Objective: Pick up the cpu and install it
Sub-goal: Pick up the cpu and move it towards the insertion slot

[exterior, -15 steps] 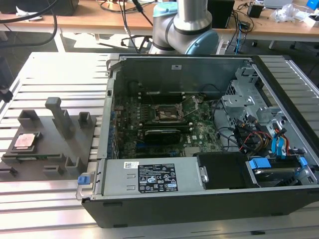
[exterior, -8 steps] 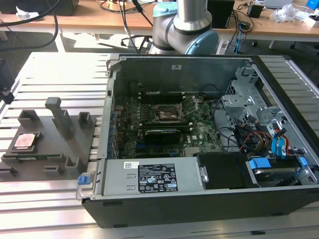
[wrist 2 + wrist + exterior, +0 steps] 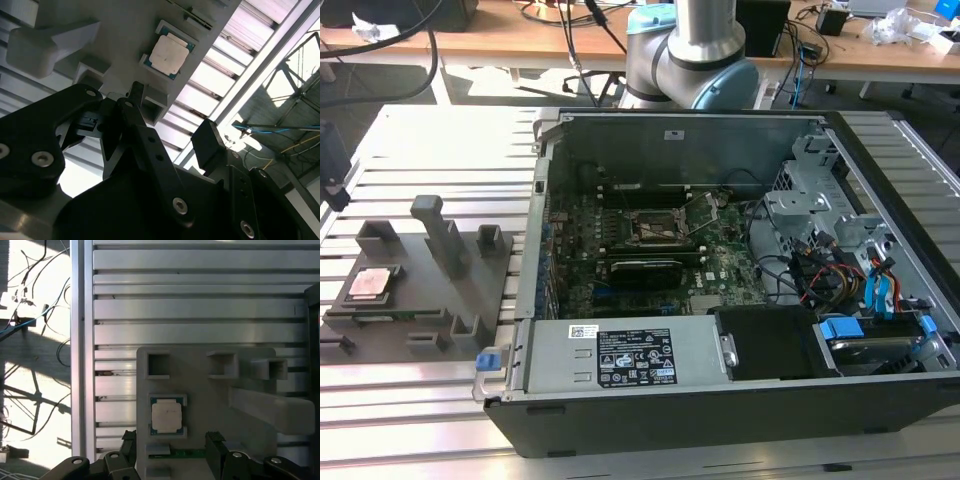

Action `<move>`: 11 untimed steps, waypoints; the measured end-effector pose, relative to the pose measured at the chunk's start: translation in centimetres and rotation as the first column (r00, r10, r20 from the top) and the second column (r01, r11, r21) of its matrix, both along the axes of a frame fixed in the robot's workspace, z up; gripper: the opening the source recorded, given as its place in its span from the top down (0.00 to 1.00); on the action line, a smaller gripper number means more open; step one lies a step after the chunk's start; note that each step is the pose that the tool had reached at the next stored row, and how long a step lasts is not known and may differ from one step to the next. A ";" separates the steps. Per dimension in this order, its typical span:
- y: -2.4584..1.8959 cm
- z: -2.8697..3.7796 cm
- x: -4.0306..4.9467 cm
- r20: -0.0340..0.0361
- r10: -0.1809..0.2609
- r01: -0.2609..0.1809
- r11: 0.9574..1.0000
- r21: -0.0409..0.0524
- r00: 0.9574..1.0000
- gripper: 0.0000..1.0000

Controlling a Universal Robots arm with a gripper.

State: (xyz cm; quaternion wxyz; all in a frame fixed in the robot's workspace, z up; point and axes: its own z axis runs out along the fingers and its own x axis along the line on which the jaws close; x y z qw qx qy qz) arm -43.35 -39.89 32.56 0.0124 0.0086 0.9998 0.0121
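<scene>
1 cpu (image 3: 166, 416) on the whole table (image 3: 200, 305), yes?

Yes, 1. It lies flat, pale top up, in its nest on the grey fixture plate (image 3: 200, 390). In the exterior view that plate sits at the exterior view's left, right beside the open computer case (image 3: 720, 400).

And the gripper (image 3: 171, 442)?

Spread wide and empty in both wrist views: 2 black fingers (image 3: 210, 145) with nothing between them. It hangs over the plate near the cpu without touching it. In the first wrist view the chip lies just beyond the fingertips, roughly on the line between them.

So which step is this?

The approach to the pick-up, I'd say. Nothing is grasped and nothing is installed: the 1 socket (image 3: 655, 228) on the motherboard inside the case looks bare.

What does the grasp call for?

My reading is that the chip is thin and sits low between the nest's lips. So the fingers need to come down square over 2 opposite edges and close gently, without tilting it or scraping the plate.

Anything else to count?

On the plate, 3 square pockets (image 3: 159, 365) in a row and 1 long block (image 3: 270, 410). Beyond that, 1 arm (image 3: 705, 40) and 1 case.
</scene>
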 end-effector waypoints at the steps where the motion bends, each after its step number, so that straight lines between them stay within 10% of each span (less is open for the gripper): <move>1: 0.00 -0.04 0.00 0.000 0.000 0.000 1.000 0.000 1.000 0.34; 11: 0.00 -0.51 0.00 0.000 0.000 0.000 1.000 0.000 1.000 0.34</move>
